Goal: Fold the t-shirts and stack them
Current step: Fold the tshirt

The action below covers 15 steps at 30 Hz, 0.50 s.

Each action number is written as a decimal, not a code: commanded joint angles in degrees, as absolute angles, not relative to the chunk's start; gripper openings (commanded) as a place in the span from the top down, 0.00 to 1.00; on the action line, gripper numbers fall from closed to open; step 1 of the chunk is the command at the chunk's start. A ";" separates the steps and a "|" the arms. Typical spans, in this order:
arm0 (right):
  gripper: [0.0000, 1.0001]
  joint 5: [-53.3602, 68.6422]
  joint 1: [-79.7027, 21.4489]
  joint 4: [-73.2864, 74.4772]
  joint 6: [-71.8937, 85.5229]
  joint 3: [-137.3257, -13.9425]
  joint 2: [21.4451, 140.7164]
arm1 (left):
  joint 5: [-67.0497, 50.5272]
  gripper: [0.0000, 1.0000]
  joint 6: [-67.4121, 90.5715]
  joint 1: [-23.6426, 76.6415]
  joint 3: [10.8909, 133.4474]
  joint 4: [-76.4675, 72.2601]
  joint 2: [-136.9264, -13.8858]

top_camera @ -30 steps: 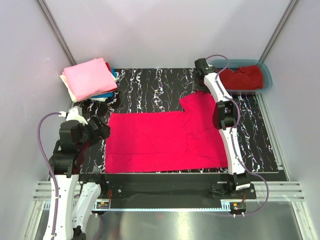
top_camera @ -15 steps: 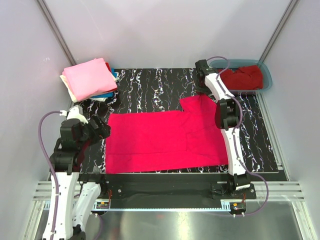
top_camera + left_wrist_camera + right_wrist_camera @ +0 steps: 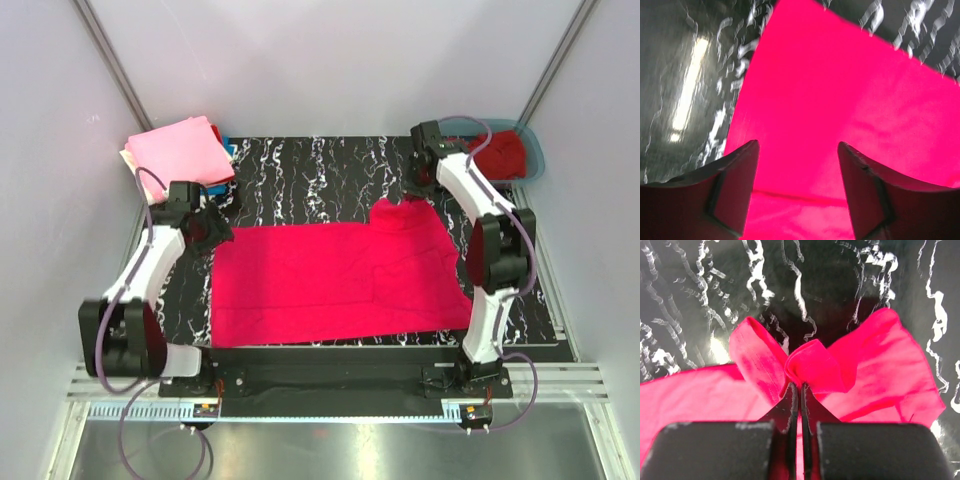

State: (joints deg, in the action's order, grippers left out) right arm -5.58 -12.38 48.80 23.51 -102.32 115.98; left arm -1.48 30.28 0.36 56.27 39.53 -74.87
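Note:
A bright pinkish-red t-shirt [image 3: 330,280] lies spread flat on the black marbled table [image 3: 300,170]. My left gripper [image 3: 213,232] is open and empty at the shirt's far left corner. In the left wrist view its jaws [image 3: 799,150] stand wide apart over the red cloth [image 3: 840,90]. My right gripper [image 3: 412,192] is at the shirt's far right sleeve. In the right wrist view it [image 3: 797,385] is shut on a pinched fold of that sleeve [image 3: 815,365], which is bunched and raised.
A stack of folded shirts [image 3: 175,155] sits at the back left: light pink on top, with cream, blue and dark red edges beneath. A teal tub [image 3: 537,150] at the back right holds a crumpled darker red shirt [image 3: 497,152]. Grey walls close in on both sides.
My left arm has swung from the near left up to the shirt's far left corner. My right gripper has moved up, drawing the sleeve into a bunch.

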 commanded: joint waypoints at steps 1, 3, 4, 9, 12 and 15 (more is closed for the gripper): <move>1.00 -1.07 -12.92 44.40 24.96 -95.65 109.53 | 1.93 0.33 34.10 0.09 64.83 32.61 -84.53; 1.00 -0.27 -13.18 43.08 25.05 -93.35 107.94 | 2.37 0.36 34.63 0.09 67.49 31.73 -90.93; 1.00 1.65 -13.27 42.98 24.96 -91.51 106.54 | 2.29 0.37 34.80 0.09 69.50 31.55 -92.79; 1.00 4.21 -13.89 40.62 25.14 -85.35 101.87 | 4.91 0.37 35.42 0.09 74.26 31.11 -101.68; 1.00 6.15 -14.50 38.85 25.58 -80.70 98.36 | 6.76 0.37 35.51 0.09 76.37 30.94 -104.58; 1.00 6.94 -15.20 37.89 26.01 -77.00 95.63 | 8.78 0.37 35.68 0.09 78.04 31.29 -106.69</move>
State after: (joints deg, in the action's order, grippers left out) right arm 4.25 -14.13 41.56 25.12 -78.70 100.82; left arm 4.45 34.89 0.36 74.30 33.04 -105.78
